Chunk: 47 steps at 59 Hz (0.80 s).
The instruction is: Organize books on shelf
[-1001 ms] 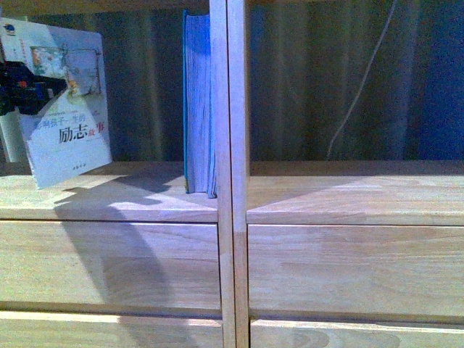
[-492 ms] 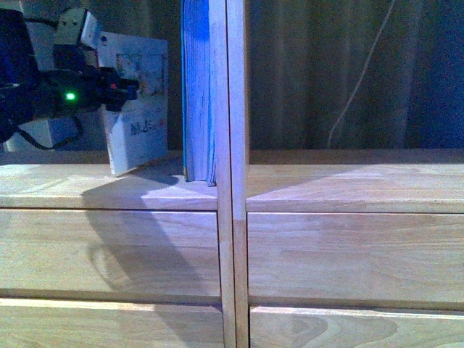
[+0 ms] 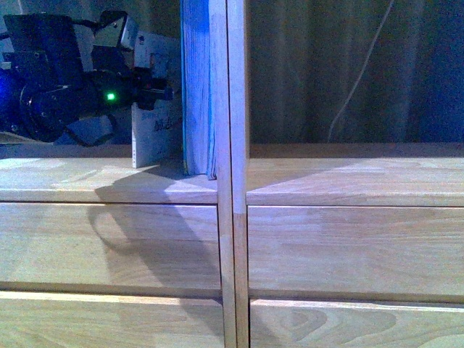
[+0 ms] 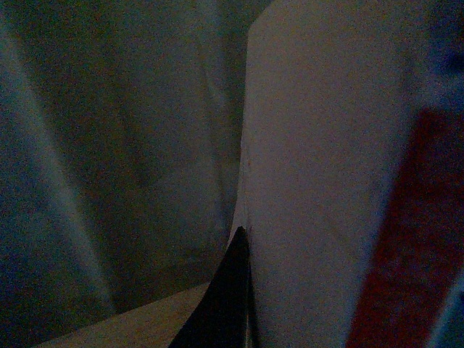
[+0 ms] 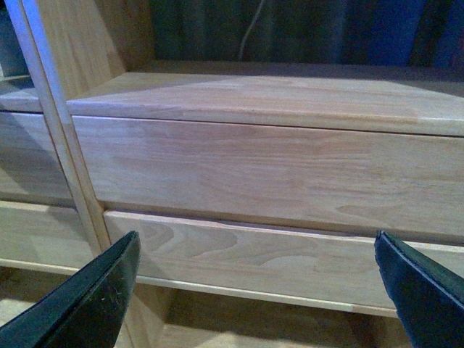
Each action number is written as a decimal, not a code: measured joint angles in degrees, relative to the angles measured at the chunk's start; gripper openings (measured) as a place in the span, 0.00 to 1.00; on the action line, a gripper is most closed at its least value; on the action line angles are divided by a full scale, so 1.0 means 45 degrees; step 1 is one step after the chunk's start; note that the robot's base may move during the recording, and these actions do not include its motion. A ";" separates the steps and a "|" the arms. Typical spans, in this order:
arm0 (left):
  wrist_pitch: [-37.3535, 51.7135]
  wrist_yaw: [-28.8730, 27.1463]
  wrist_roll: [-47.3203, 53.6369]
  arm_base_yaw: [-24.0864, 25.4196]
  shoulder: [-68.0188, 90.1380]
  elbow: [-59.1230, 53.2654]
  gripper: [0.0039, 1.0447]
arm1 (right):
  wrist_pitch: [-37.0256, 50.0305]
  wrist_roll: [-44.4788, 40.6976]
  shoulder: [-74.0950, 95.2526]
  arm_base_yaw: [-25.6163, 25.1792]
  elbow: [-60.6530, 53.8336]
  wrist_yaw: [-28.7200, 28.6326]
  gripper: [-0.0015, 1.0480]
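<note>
The thin softcover book [image 3: 158, 125] stands nearly upright on the shelf's [image 3: 230, 217] left board, just left of the thick teal book [image 3: 196, 87] that leans against the double upright. My left gripper [image 3: 154, 91] is shut on the softcover's upper part. In the left wrist view its white cover [image 4: 326, 181] with a red stripe fills the frame beside one dark finger [image 4: 230, 297]. My right gripper [image 5: 254, 290] is open and holds nothing, facing the drawer fronts [image 5: 261, 174] low on the shelf's right side.
A dark curtain [image 3: 326, 72] hangs behind the open-backed shelf, with a white cable [image 3: 359, 80] running down it. The right board [image 3: 355, 181] carries nothing. The left arm's body [image 3: 58, 94], with a green light, fills the left compartment's outer half.
My left arm has carried the softcover rightward into the left compartment. The book has gone from tilted to nearly upright, close beside the teal book. The view has shifted slightly downward.
</note>
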 joint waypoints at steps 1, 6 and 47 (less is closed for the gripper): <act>0.0000 -0.0063 0.0000 -0.0063 0.0015 0.0005 0.06 | 0.0000 0.0000 0.0000 0.0000 0.0000 0.0000 0.93; 0.0015 -0.0437 -0.0005 -0.0233 0.0126 0.0112 0.06 | 0.0000 0.0000 0.0000 0.0000 0.0000 0.0000 0.93; 0.0476 -0.2807 -0.0806 -0.0889 -0.0248 -0.1540 0.86 | 0.0000 0.0000 0.0000 0.0000 0.0000 0.0000 0.93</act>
